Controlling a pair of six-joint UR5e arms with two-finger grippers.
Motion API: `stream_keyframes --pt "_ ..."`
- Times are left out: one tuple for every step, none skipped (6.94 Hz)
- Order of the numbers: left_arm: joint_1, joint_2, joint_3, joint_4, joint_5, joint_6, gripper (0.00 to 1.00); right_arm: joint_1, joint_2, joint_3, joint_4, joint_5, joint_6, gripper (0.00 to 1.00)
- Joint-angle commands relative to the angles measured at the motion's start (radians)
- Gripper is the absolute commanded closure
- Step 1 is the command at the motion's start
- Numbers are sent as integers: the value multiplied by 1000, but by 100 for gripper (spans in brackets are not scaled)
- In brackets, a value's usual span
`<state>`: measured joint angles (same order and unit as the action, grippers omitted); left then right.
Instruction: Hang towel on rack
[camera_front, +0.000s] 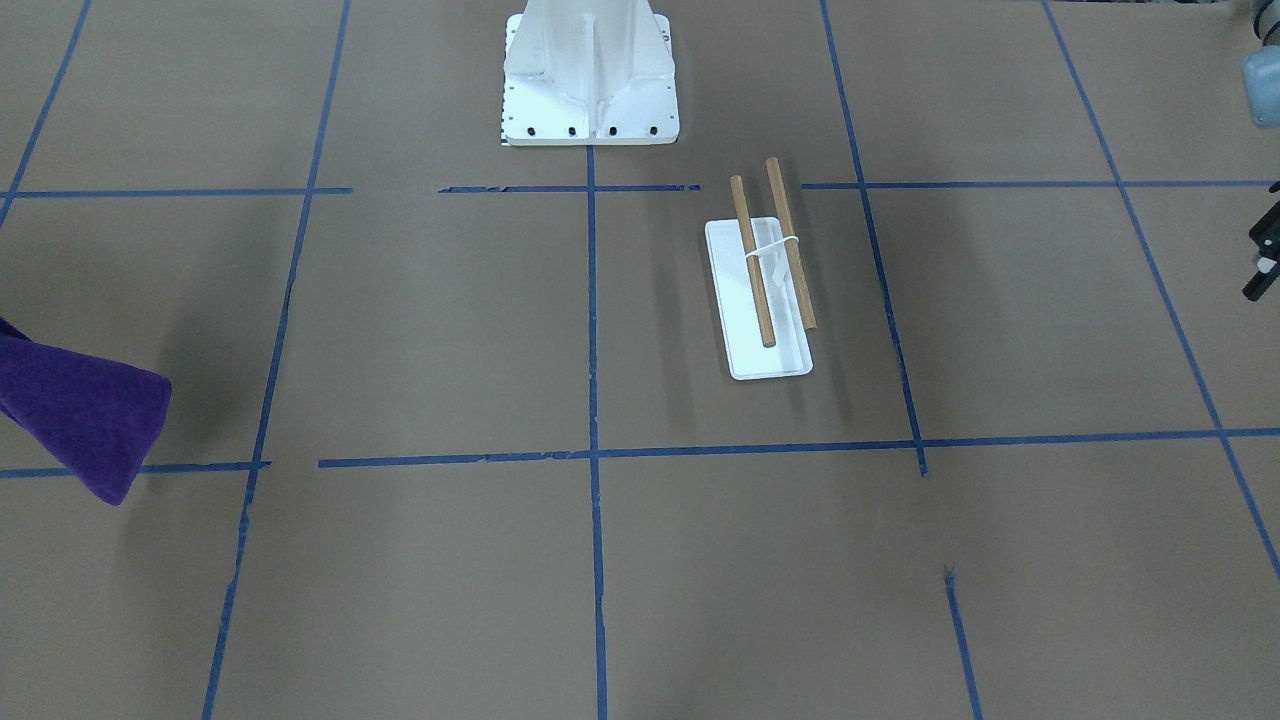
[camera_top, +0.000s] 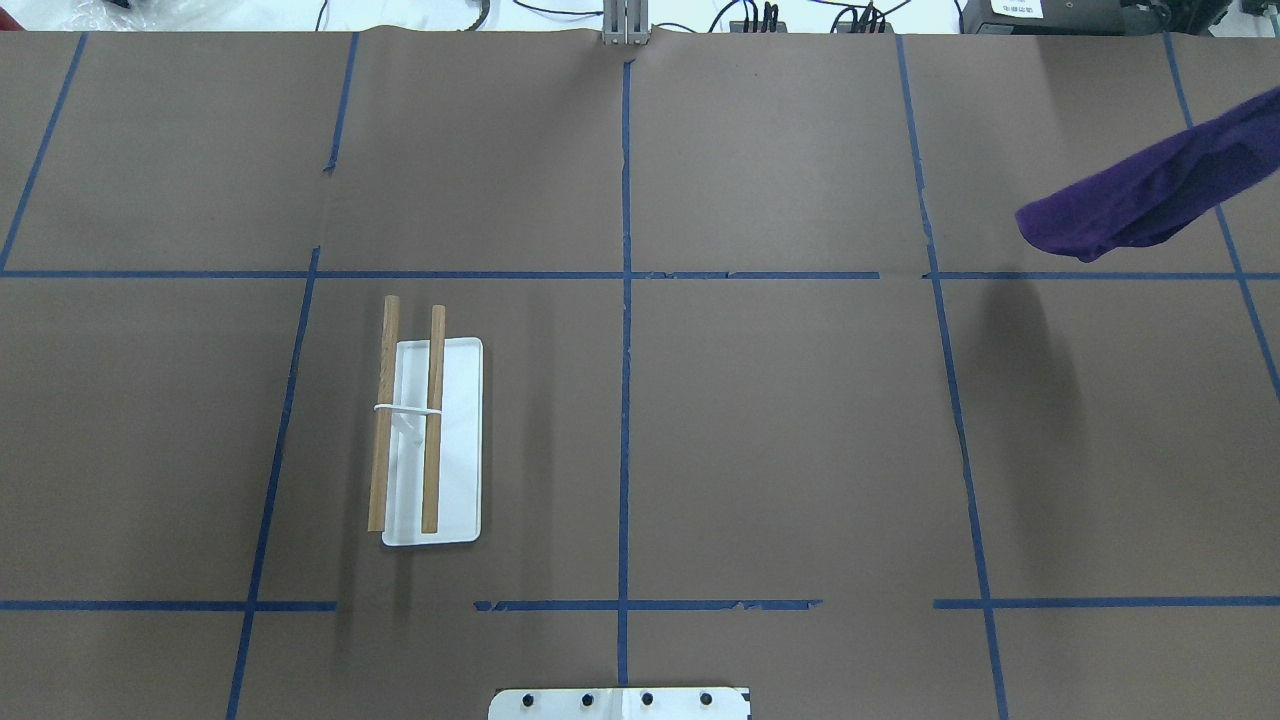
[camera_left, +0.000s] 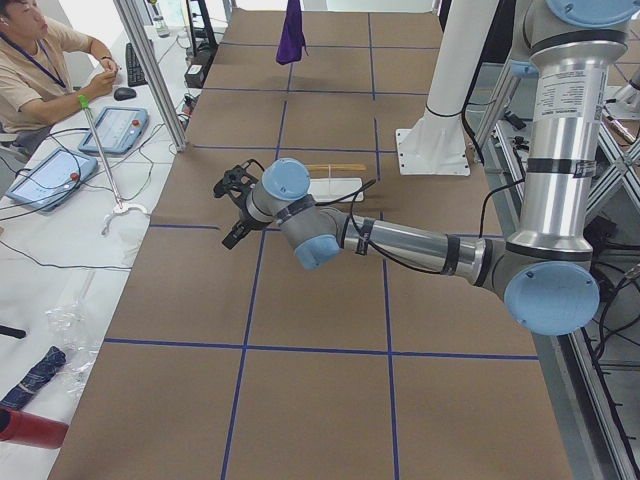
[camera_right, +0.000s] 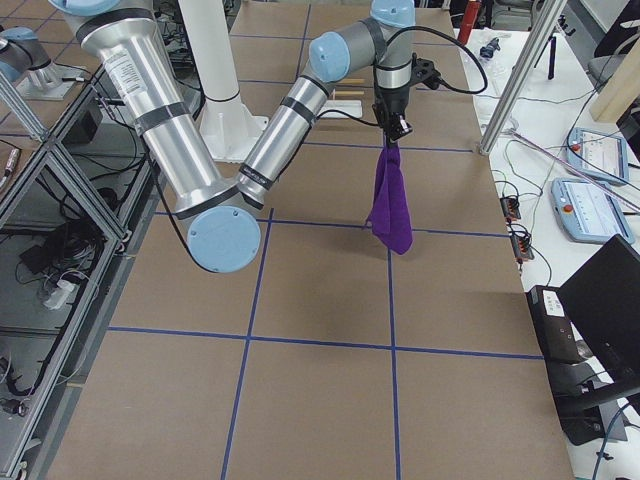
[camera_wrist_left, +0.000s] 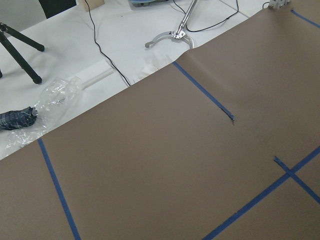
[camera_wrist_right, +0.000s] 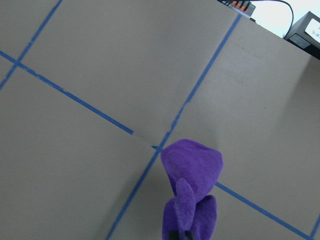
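Observation:
The purple towel (camera_right: 392, 205) hangs in the air from my right gripper (camera_right: 392, 128), which is shut on its top end. It also shows in the right wrist view (camera_wrist_right: 192, 170), at the left edge of the front-facing view (camera_front: 80, 420) and at the upper right of the overhead view (camera_top: 1130, 205). The rack (camera_top: 460, 440), a white base with two wooden rods (camera_top: 432, 420), stands far from it on my left half of the table; it also shows in the front-facing view (camera_front: 770, 360). My left gripper (camera_left: 232, 205) hovers over the table beyond the rack; it is open.
The white bolted pedestal (camera_front: 590, 90) stands at the robot's edge of the table. Brown paper with blue tape lines covers the table (camera_top: 780, 430). An operator (camera_left: 35, 60) sits at a side desk with tablets, past a metal post (camera_left: 150, 70).

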<state>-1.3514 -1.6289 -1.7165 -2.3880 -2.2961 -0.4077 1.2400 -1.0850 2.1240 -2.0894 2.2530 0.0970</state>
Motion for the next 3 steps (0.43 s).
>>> stream_keyframes --pt "88 -142 -43 156 4 -286 0 -211 33 20 221 -83 462 100" --pt "134 -211 -102 296 51 -436 0 -303 72 17 285 -148 593 100" --pt "231 -308 -127 411 107 -627 0 -401 136 14 287 -233 659 100"
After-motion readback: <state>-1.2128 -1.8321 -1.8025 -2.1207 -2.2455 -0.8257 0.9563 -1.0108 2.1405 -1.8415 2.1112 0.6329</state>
